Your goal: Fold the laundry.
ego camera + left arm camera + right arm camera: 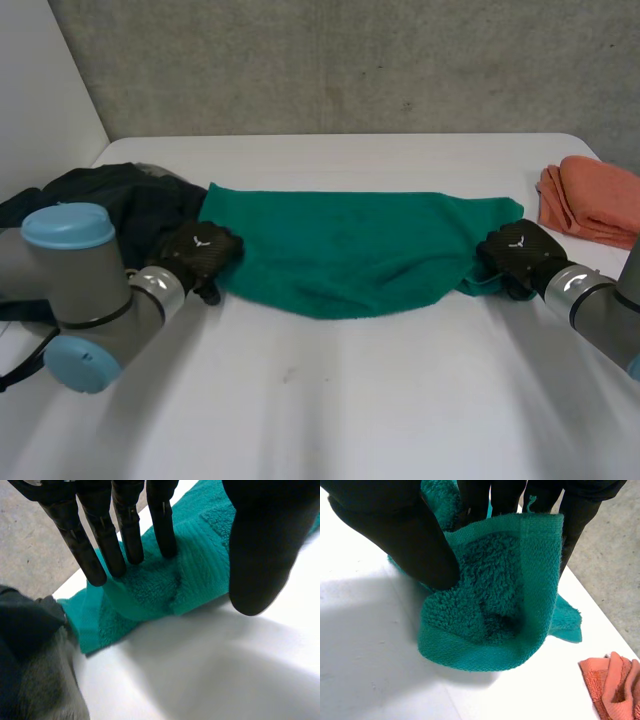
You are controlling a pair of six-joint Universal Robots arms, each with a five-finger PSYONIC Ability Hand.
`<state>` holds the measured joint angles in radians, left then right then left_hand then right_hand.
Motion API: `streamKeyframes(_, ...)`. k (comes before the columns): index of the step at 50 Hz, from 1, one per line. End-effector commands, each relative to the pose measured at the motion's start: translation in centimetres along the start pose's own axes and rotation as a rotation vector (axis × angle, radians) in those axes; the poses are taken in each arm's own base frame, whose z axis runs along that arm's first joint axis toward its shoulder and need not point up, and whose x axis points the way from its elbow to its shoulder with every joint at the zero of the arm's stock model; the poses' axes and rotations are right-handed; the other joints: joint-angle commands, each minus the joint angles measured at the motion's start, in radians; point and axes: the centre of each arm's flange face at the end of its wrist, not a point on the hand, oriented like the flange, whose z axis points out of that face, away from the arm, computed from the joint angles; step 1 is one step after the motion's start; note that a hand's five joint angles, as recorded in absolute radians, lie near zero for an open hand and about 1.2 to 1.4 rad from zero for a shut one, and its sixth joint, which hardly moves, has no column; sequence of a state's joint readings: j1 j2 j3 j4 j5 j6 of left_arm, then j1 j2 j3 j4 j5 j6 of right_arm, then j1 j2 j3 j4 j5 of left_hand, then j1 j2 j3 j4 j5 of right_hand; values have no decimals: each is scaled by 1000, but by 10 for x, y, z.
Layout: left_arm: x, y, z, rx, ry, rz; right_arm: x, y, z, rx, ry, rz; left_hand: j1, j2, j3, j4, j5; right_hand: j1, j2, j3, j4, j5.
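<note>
A white table [330, 400] takes up the near ground, running back to a grey concrete wall. Across its middle lies a green terry towel [350, 250], stretched long from left to right, its near edge sagging towards the robot in a shallow curve. At the far left a dark pile of clothes [120, 200] sits heaped on the table, touching the towel's left end; the left wrist view shows a grey garment [45, 685] in that pile, just beside the towel's corner. At the far right, just beyond the towel, lies a folded orange cloth [590, 200].

The left arm [85, 290] reaches in from the near left and the right arm [595, 300] from the near right.

The left hand [200, 255] is on the towel's left end. Its fingers [95, 545] are straight and spread, their tips pressing down into the pile of the cloth, and its thumb [265, 555] stands wide apart from them at the towel's near edge, so nothing is gripped.

The right hand [520, 255] is on the towel's right end. There the corner is lifted off the table and cupped upright, with the thumb [405, 535] pressed into its inner face and the fingers [577, 520] behind it, pinching the cloth between them.
</note>
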<state>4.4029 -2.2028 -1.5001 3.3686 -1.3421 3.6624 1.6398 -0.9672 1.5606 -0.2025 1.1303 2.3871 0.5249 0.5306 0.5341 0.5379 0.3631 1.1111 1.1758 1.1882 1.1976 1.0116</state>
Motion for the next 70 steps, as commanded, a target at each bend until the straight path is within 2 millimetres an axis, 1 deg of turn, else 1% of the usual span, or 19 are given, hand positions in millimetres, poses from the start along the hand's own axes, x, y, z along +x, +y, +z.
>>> streamKeyframes(1,3,-5,25,37,-4,38,-4,2,0,-6,-11,-13,164,158,155,151,151,285,220,208,199,210)
streamKeyframes(15,2,1,48,-5,3,102,-4,3,0,-8,-11,-14,405,399,396,392,392,285,220,208,199,210)
streamKeyframes(21,0,1,45,-20,9,93,0,1,0,-5,-1,-13,856,851,847,843,844,285,220,208,199,210)
streamKeyframes(23,-1,-3,40,-21,10,92,1,1,0,-6,3,-17,871,866,862,858,859,285,220,208,199,210)
streamKeyframes(30,-20,-42,-17,-118,-5,69,20,-17,-10,-29,38,-26,871,866,862,858,859,285,220,208,199,210)
streamKeyframes(35,-33,-67,-83,-247,0,57,51,-45,-43,-110,39,-11,871,866,862,858,859,285,220,208,199,210)
streamKeyframes(39,-32,-70,-126,-370,63,89,67,-55,-79,-251,-26,15,871,866,862,858,859,285,220,208,199,210)
streamKeyframes(42,-24,-62,-148,-467,152,148,64,-52,-102,-371,-151,11,871,866,862,858,859,285,220,208,199,210)
streamKeyframes(44,-22,-57,-152,-495,190,189,60,-51,-108,-405,-214,-19,871,866,862,858,859,285,220,208,199,210)
streamKeyframes(47,-20,-42,-143,-527,235,277,59,-43,-103,-413,-248,-105,871,866,862,858,859,285,220,208,199,210)
streamKeyframes(50,-27,-30,-119,-527,207,345,61,-28,-88,-436,-224,-100,871,866,862,858,859,285,220,208,199,210)
streamKeyframes(53,-33,-31,-99,-495,163,358,64,-23,-75,-428,-179,-100,871,866,862,858,859,285,220,208,199,210)
streamKeyframes(55,-40,-43,-77,-418,105,356,68,-29,-59,-371,-121,-102,871,866,862,858,859,285,220,208,199,210)
streamKeyframes(60,-67,-93,-34,-159,-83,322,95,-67,-30,-150,94,-98,871,866,862,858,859,285,220,208,199,210)
streamKeyframes(61,-76,-115,-26,-57,-145,289,109,-85,-24,-47,186,-81,871,866,862,858,859,285,220,208,199,210)
streamKeyframes(63,-87,-140,-23,63,-211,244,125,-106,-20,78,284,-64,871,866,862,858,859,285,220,208,199,210)
streamKeyframes(64,-97,-163,-21,187,-278,193,131,-115,-19,138,325,-53,871,866,862,858,859,285,220,208,199,210)
streamKeyframes(68,-116,-207,-27,444,-400,98,174,-170,-37,494,580,-3,871,866,862,858,859,285,220,208,199,210)
streamKeyframes(70,-120,-219,-30,519,-433,83,185,-183,-46,595,650,12,871,866,862,858,859,285,220,208,199,210)
